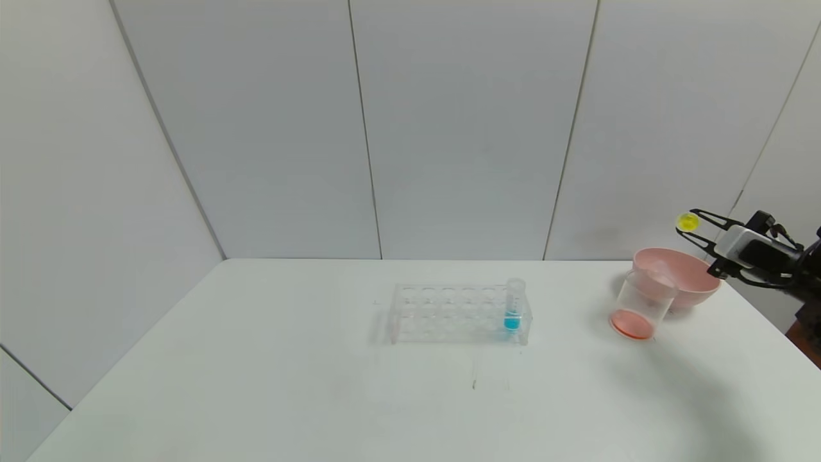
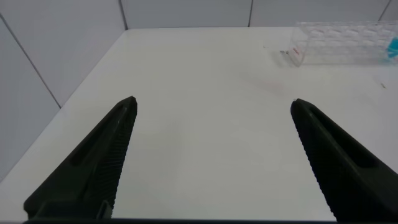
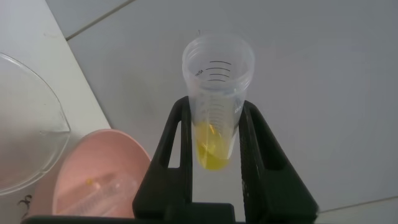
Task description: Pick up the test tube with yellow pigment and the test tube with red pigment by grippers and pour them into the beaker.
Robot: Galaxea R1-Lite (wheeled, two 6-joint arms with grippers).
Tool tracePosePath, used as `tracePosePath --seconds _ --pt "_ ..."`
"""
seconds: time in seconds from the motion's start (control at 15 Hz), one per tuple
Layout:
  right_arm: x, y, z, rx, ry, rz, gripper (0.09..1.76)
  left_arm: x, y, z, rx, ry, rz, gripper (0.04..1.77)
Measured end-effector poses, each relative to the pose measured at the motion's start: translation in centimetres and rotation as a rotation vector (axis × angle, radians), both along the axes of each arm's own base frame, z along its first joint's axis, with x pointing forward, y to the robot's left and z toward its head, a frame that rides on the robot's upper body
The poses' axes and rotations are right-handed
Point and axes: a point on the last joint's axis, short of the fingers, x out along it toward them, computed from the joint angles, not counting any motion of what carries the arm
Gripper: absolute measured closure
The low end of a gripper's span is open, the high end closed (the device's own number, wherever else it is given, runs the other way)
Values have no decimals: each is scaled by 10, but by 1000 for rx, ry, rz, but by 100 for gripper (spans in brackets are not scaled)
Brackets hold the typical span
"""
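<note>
My right gripper is shut on the test tube with yellow pigment, held in the air above and just right of the pink bowl. In the right wrist view the tube sits between the two fingers of the gripper, with yellow liquid at its bottom. The beaker stands on the table in front of the bowl, with red-orange liquid at its bottom; its rim shows in the right wrist view. No tube holding red liquid shows. My left gripper is open and empty over bare table.
The pink bowl stands at the table's far right; a clear tube lies inside it. A clear tube rack at mid-table holds a tube with blue liquid. The rack also shows in the left wrist view.
</note>
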Motion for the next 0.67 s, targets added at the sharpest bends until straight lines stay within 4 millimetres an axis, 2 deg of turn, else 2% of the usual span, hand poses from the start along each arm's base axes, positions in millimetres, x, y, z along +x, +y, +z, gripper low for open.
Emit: tracePosePath --seconds 0.2,0.67 --pt "0 4 0 -108 -77 9 134 0 0 0 0 0 0 5" --pt "-8 5 -4 -228 -204 -12 134 0 0 0 0 0 0 5"
